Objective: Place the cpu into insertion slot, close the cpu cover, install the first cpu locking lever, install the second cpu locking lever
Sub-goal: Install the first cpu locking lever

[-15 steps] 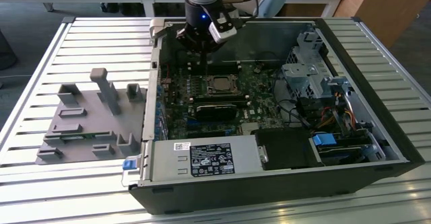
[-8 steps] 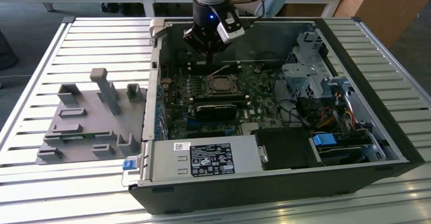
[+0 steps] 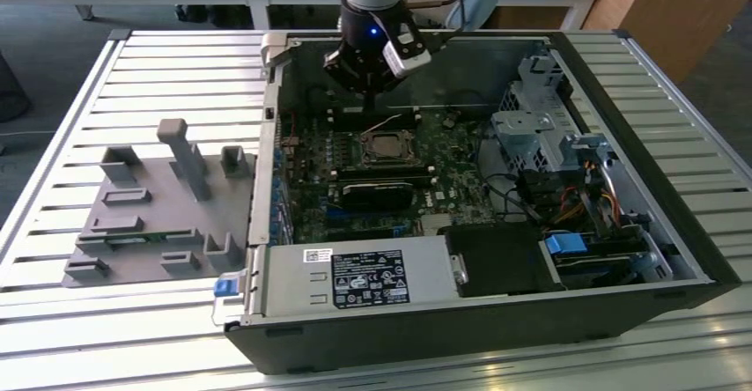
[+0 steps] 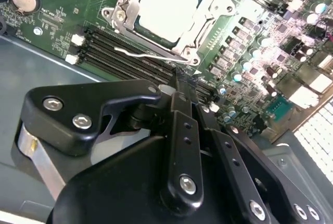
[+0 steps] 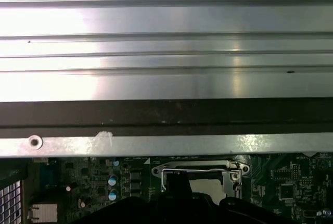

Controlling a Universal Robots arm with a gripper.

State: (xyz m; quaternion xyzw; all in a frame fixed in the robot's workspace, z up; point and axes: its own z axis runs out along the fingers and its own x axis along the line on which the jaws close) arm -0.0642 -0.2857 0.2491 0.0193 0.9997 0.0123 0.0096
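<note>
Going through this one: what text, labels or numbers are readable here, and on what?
Nothing can be quoted.
Black label on the power supply: print too small to read.
White sticker beside it: too small.
Board lettering, second wrist view: blurred.
Cpu face: glare, no text seen.

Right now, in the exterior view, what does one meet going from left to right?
Grey plastic fixture block with upright posts → small blue plastic tab → square silver-grey cpu on the green board → silver metal drive cage.
</note>
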